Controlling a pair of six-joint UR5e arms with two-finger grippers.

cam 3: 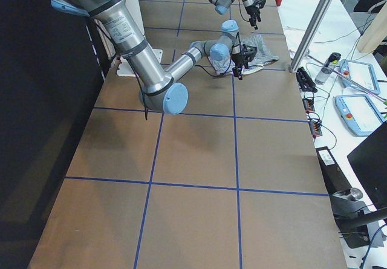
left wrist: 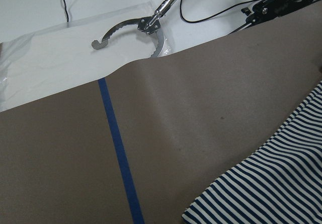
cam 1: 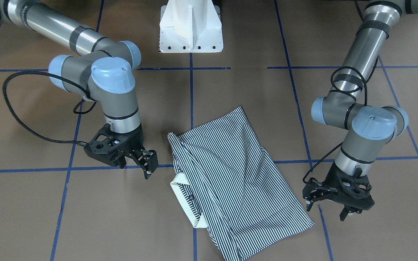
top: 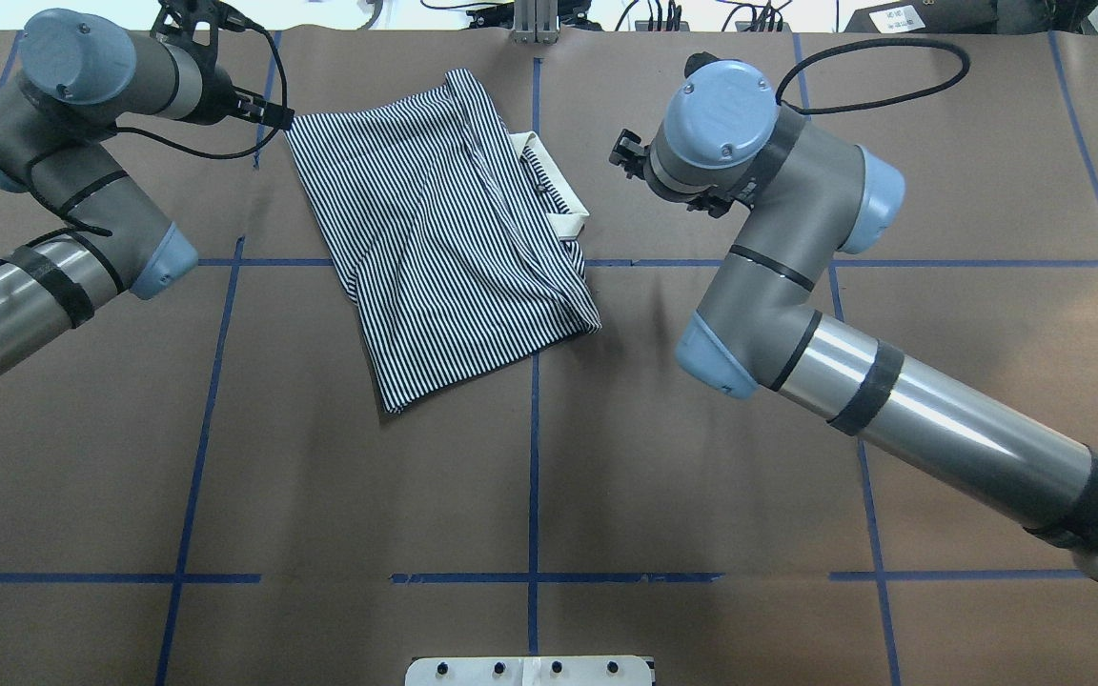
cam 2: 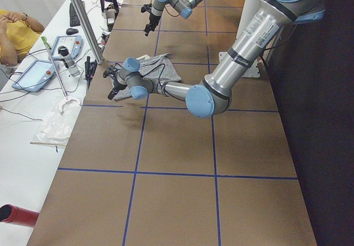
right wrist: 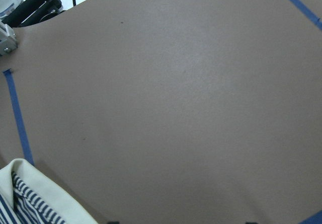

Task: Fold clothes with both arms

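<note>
Striped polo shirt (cam 1: pixel 230 174) lies part-folded on the brown table (cam 1: pixel 85 217) between both grippers, its long axis slanting away from the robot. Its cream collar (cam 1: pixel 185 197) faces the right gripper (cam 1: pixel 148 170), which is just beside it. The left gripper (cam 1: pixel 326 213) hovers near the opposite far corner. Both hang empty, fingers spread. Each long edge looks within reach of its own arm for the next fold.

front view: across the table (cam 1: pixel 31 217), steeply down, white base (cam 1: pixel 191 27) at top centre | overhead: opposite side, high, base at bottom edge | side views: table ends, far, lengthwise | wrist views: close above tabletop | shared: striped shirt (cam 1: pixel 230 170), mid-frame in front and overhead, lower corners in wrist views
</note>
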